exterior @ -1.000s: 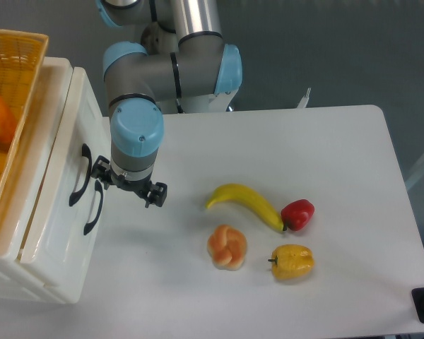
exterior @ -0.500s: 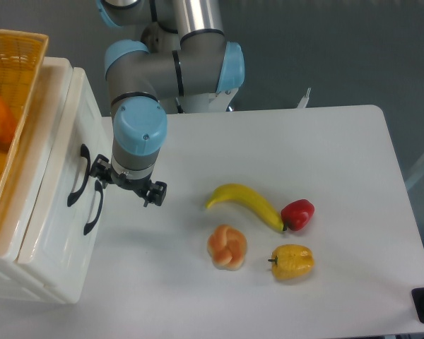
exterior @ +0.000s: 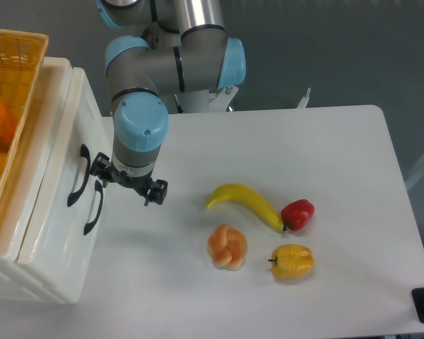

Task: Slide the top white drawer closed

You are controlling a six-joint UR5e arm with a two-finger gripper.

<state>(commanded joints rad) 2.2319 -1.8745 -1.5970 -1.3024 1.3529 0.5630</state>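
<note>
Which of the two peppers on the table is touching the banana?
The red pepper. It sits against the banana's lower right tip, while the yellow pepper lies apart, nearer the table's front edge.

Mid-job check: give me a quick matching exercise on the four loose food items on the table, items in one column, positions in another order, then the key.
Things:
1. banana
2. red pepper
3. yellow pepper
4. bread roll

Places:
A. nearest the table's front edge, below the red one
B. lying diagonally, closest of the four to the gripper
C. at the banana's right-hand tip
D. below the banana, left of the yellow pepper

Pairs: 1-B, 2-C, 3-A, 4-D
</note>
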